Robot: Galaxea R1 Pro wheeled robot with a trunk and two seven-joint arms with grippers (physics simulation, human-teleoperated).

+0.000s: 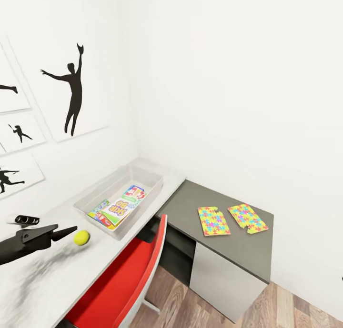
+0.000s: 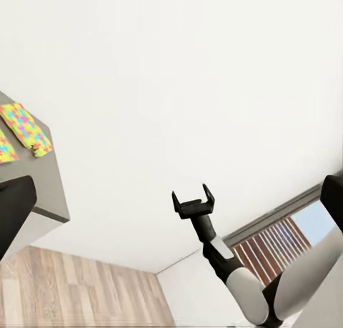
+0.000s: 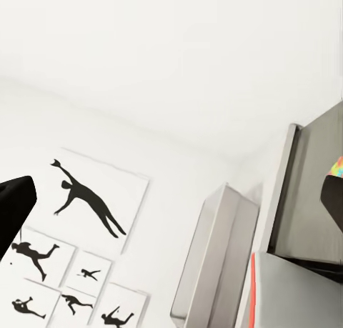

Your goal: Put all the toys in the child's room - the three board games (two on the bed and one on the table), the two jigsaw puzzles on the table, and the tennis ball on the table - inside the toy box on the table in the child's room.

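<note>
The translucent toy box [image 1: 153, 175] stands on the pale table [image 1: 52, 280] against the wall, with flat colourful board games [image 1: 116, 206] lying inside it. The tennis ball [image 1: 81, 237] rests on the table just in front of the box. My left gripper [image 1: 66, 233] hovers right beside the ball, its tip almost at it; its fingers [image 2: 14, 214] stand wide apart with nothing between them. Two jigsaw puzzles [image 1: 213, 220] [image 1: 247, 217] lie side by side on the lower dark top [image 1: 238, 256]. My right gripper [image 2: 191, 198] hangs open in mid-air, away from the table.
A red chair [image 1: 128, 275] is pushed against the table's front edge, below the toy box. White drawer fronts [image 1: 224, 280] sit under the dark top. Black silhouette pictures [image 1: 71, 90] hang on the left wall. Wood floor [image 1: 295, 313] lies at the lower right.
</note>
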